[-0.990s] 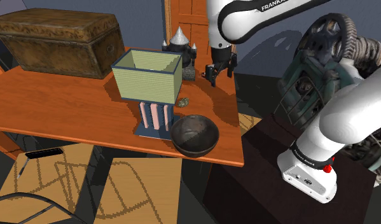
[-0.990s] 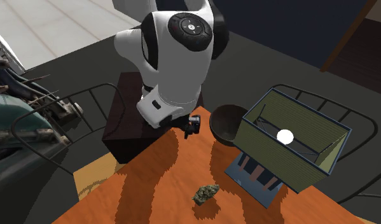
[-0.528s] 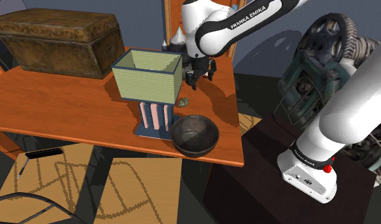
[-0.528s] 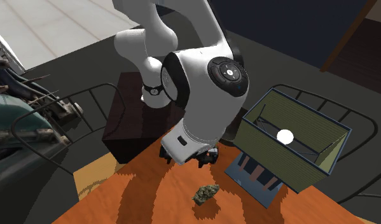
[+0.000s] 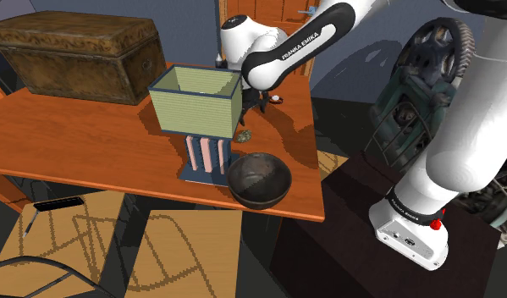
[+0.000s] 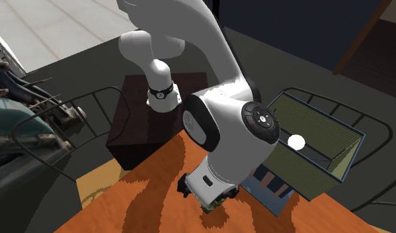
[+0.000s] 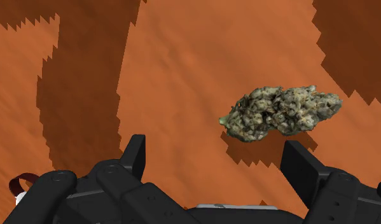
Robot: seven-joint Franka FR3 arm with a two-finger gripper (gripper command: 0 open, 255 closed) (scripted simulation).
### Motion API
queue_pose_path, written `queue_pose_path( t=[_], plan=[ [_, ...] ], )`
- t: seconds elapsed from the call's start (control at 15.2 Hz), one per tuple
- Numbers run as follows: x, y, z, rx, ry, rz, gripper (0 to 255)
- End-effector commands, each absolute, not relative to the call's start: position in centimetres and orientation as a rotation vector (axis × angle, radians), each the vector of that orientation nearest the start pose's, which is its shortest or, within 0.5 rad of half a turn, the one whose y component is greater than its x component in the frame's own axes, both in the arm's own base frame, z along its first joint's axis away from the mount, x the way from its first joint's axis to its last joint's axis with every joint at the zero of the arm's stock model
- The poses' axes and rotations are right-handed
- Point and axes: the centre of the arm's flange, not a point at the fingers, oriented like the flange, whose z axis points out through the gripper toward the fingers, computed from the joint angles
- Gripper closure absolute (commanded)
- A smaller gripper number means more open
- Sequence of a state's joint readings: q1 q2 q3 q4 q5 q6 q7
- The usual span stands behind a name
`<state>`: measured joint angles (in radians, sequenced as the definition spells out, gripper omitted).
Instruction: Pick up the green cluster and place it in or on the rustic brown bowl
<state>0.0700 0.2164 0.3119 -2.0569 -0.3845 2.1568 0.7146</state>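
The green cluster (image 7: 281, 112) is a lumpy grey-green clump lying on the orange table. It rests beside the shade's foot in the shoulder view (image 5: 242, 134) and peeks out under the hand in the second exterior view (image 6: 209, 208). My gripper (image 7: 214, 149) hovers just above the table, open. The cluster lies ahead of the fingers, nearer one of them, and touches neither. In the shoulder view the gripper (image 5: 258, 110) hangs just behind the cluster. The dark brown bowl (image 5: 259, 179) stands empty at the table's near edge.
A pale green box-shaped shade on a blue base (image 5: 196, 102) stands close beside the cluster and towers next to the hand (image 6: 309, 142). A brown chest (image 5: 78, 51) sits at the back of the table (image 5: 74, 144). Dark spiked ornaments (image 5: 237, 52) stand behind the arm.
The arm has swung from the table's edge toward the shade and lowered. The hand now sits low over the cluster, partly covering it in the second exterior view.
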Motion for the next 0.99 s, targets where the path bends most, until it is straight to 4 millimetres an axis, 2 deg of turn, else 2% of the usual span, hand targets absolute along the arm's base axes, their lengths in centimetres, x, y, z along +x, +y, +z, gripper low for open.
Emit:
queue_pose_path(
  t=[0.0, 0.26, 0.73, 0.79, 0.92],
  plan=[
    [54.0, 19.5, 31.8, -3.394, 0.180, -0.076, 0],
    [54.1, 19.1, 30.0, -3.394, 0.180, -0.076, 0],
    [54.1, 19.1, 30.0, -3.394, 0.180, -0.076, 0],
    [54.1, 19.1, 30.0, -3.394, 0.180, -0.076, 255],
    [54.1, 19.1, 30.0, -3.394, 0.180, -0.076, 255]
  ],
)
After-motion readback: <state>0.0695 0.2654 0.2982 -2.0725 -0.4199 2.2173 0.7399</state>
